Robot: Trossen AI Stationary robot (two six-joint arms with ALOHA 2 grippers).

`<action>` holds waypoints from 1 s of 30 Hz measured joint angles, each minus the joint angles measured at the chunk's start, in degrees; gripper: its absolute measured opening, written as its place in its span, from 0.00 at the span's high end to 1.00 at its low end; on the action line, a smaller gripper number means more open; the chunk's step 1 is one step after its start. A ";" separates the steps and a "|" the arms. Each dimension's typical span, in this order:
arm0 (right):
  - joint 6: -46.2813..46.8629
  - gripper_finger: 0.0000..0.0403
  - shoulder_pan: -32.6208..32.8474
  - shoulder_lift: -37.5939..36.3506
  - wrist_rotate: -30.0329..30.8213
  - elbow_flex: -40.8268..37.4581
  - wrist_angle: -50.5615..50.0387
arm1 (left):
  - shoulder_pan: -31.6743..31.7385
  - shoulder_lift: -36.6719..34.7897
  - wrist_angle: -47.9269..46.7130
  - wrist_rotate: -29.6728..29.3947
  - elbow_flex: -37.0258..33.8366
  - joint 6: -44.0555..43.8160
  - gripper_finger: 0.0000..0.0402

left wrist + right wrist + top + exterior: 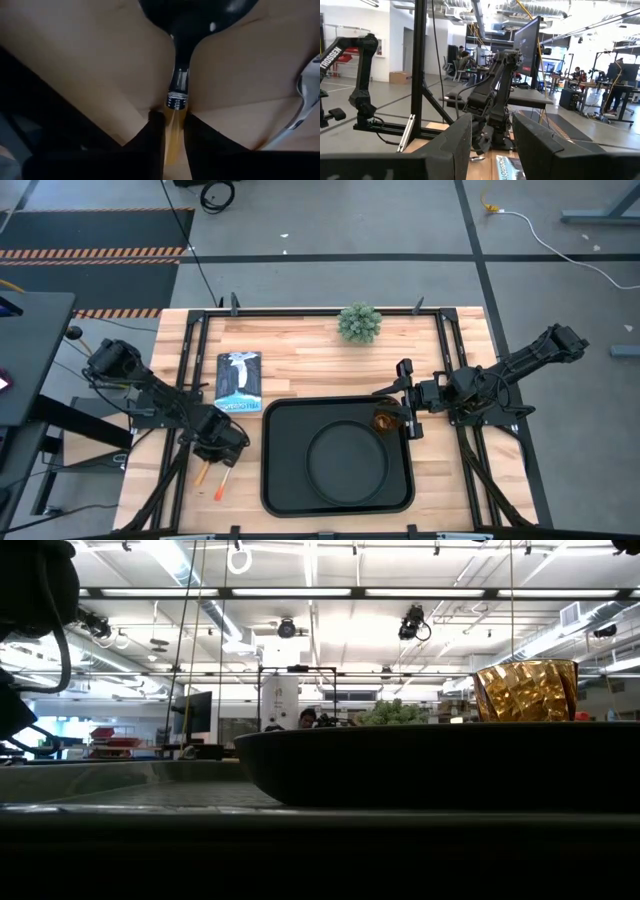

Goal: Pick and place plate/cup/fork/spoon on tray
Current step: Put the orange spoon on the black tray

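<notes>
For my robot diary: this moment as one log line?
left gripper: jaws on spoon handle | right gripper: open by cup | plate, cup: on tray

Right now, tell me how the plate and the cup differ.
The plate is matte black and wide, while the cup is translucent amber and far smaller. The plate lies low and flat mid-tray; the cup stands upright at the tray's far right corner. Both rest on the black tray.

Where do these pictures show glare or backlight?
Low view: bright ceiling lamps backlight the plate into a dark silhouette, while the cup glows amber. Left wrist view: a small glare spot sits on the spoon, whose bowl looks dark. High view: evenly lit, with only faint shadows.
</notes>
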 joint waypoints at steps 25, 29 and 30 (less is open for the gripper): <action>0.00 0.63 0.02 -0.01 -0.01 0.00 0.12 | 0.33 -1.08 -8.73 -6.92 5.08 1.77 0.87; 0.00 0.63 0.02 -0.01 0.00 0.00 0.13 | 0.33 -1.12 -8.71 -6.53 5.14 1.77 0.87; 0.00 0.63 0.01 -0.01 0.00 0.00 0.13 | 0.33 -1.12 -8.71 -6.47 5.14 1.77 0.87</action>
